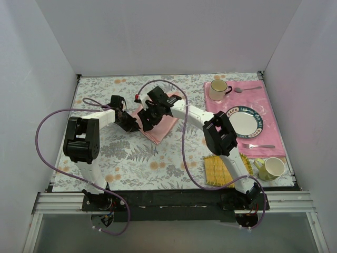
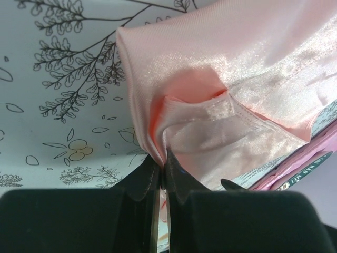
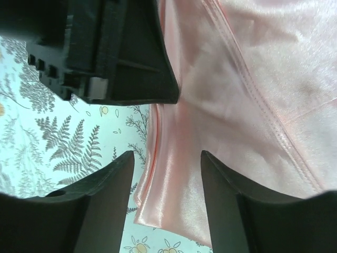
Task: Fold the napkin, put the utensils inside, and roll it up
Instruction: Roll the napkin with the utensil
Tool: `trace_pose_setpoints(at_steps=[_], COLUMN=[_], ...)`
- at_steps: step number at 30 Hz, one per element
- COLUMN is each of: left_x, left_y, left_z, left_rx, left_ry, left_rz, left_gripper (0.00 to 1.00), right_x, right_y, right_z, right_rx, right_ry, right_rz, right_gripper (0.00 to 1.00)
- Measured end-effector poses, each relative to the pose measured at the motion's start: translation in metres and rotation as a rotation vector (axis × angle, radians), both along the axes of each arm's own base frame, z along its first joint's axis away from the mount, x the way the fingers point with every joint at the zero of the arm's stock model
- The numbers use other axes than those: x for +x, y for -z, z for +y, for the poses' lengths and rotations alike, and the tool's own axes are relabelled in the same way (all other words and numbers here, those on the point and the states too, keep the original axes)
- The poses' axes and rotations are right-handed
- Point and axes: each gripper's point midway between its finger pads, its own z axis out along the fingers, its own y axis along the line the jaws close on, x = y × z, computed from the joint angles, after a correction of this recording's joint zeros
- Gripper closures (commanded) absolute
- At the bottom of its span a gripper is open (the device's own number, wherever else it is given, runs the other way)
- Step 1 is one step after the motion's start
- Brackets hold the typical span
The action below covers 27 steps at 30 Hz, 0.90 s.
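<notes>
Napkin [image 2: 237, 79] glossy satin, creased | left gripper [image 2: 163, 162] pinching its fold | right gripper [image 3: 167, 161] jaws apart

The napkin [image 2: 237, 68] is shown in glossy salmon pink ahead of the black left end effector [image 2: 164, 164]; the desk [image 2: 52, 132] beside it is printed with grey ferns and orange flowers on white.

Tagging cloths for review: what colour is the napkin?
The napkin is glossy salmon pink, clearest in the left wrist view.
</notes>
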Motion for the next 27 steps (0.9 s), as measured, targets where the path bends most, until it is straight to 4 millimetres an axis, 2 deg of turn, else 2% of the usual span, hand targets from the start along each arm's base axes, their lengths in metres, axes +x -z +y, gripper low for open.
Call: trace_pose_setpoints(at_steps=[9,14,18,21,24,25,27], left_x=[-0.002,0.003,0.000,-0.001,-0.001,0.000,0.000], left_y=[-0.007,-0.017,-0.015,-0.013,-0.013,-0.013,-0.013], left_z=[-0.005,-0.008,-0.008,-0.008,-0.008,-0.008,-0.008], left_rx=[-0.039,-0.053,-0.052,-0.052,-0.053,-0.053,-0.054], left_ry=[-0.026,-0.026,-0.026,-0.026,-0.027,-0.027,-0.027], left_rz=[0.040,0.037,0.052,0.060,0.061,0.060,0.060], left_gripper=[1.00,1.00,1.00,1.00,1.00,1.00,0.95], right_x=[-0.018,-0.027,-0.022,-0.019,-0.016,-0.014,-0.012], right_y=[0.001,0.018,0.028,0.032,0.032,0.032,0.031], right_z=[0.018,0.021,0.017,0.015,0.015,0.015,0.014], right_rx=[-0.081,-0.125,-0.161,-0.180,-0.188,-0.191,-0.196], right_ry=[-0.104,-0.133,-0.123,-0.115,-0.104,-0.100,-0.095], right_rz=[-0.212,-0.274,-0.323,-0.352,-0.373,-0.379,-0.391], right_gripper=[0.34,0.38,0.43,0.50,0.62,0.70,0.78])
